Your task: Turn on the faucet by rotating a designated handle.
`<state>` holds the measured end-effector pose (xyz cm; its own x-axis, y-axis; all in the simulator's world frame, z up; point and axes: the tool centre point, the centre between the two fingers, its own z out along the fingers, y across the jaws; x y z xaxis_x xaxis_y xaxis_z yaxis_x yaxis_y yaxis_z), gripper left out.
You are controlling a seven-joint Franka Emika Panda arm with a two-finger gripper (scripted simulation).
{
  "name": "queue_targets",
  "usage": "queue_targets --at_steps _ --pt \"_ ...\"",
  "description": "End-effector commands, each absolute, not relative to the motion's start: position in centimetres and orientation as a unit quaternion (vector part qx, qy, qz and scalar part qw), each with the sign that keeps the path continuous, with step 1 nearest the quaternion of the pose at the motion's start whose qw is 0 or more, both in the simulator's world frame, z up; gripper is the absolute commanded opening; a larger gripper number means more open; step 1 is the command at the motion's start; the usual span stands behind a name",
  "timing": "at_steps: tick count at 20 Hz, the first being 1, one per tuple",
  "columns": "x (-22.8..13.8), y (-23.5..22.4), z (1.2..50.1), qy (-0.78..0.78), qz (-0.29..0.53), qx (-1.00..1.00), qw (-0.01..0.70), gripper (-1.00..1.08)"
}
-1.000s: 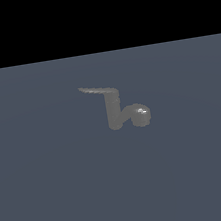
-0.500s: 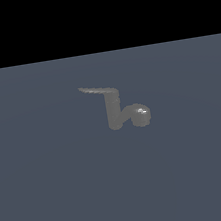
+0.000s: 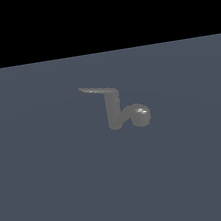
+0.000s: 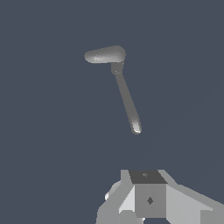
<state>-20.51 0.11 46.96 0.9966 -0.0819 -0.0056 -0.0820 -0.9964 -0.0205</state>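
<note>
Nothing moved: matte grey faucet, thin handle unturned.

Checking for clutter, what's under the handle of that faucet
Under the handle only bare slate-blue table shows; the faucet cylinder holds up one end. The wrist view's handle hides the strip directly below.

A flat, matte slate-blue table fills the lower part of the exterior view — bare, uniform, with no seams or texture to be seen. Above it lies a solid black band (no wall, window or furniture can be made out there). Light is soft and even. The wrist view shows the same surface — plain slate-blue.
</note>
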Motion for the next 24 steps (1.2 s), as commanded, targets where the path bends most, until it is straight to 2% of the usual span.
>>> queue_targets --at_steps 1,13,24 --pt "-19.2 0.4 46.5 0.062 0.005 -0.998 0.019 -1.0" --pt "-11.1 2.4 42.0 0.208 0.027 -0.976 0.059 -1.0" --pt "-4.1 4.4 35.9 0.354 0.046 -0.932 0.064 -1.0"
